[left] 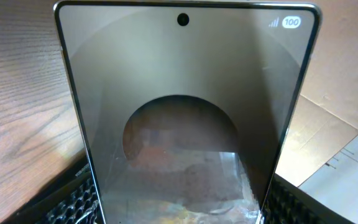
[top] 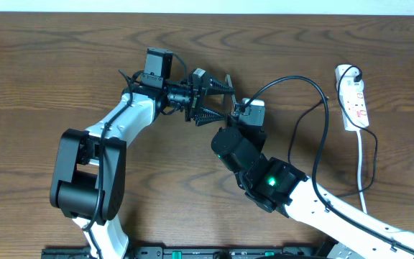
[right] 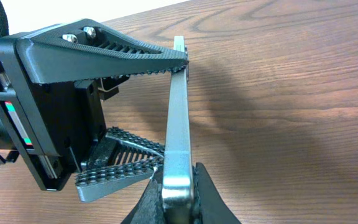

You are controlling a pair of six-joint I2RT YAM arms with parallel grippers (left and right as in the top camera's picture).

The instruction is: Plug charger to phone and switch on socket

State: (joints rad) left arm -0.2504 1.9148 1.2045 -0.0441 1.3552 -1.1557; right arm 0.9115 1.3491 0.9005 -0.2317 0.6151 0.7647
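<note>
- Clamped in L gripper [right: 169, 112]: the phone [left: 185, 112], pinched across its width btwn the two toothed fingers [right: 135, 50], one on each long edge. Jaws stand fairly wide, gap filled by the phone.
- From L wrist cam: screen turned back toward the wrist and fills nearly the whole view. Punch-hole at middle of far edge, signal bars + "100" badge in far corner, pale grey display w/ a dark arch shape.
- From R wrist cam: same phone seen edge-on, thin metal side running straight away from the lens, w/ L gripper body just to one side.
- Right at phone's near end: R gripper [right: 178, 208], jaws closed tight, black fingertips up against that end of the phone. Can't tell whether anything is pinched btwn them.
- On the table, well away from R gripper: one end of the charger [top: 293, 78]. Connector tip hard to make out, over by the R arm's cable loop.
- Farther out: thin black cable arcs away from both grippers, swings round on R arm's side, then drops back alongside R arm.
- Under all of it: dark wood table [top: 49, 57], w/ phone's shadow falling on it beyond the grippers.
- Farthest off: the socket [top: 356, 101], well apart from both grippers, out past the cable loop on the R side. Lies flat, white, small red marks on its face.
- In socket's far end: black plug [top: 352, 72].
- From socket's near end: white cord [top: 363, 162] trailing back toward the R arm's base.
</note>
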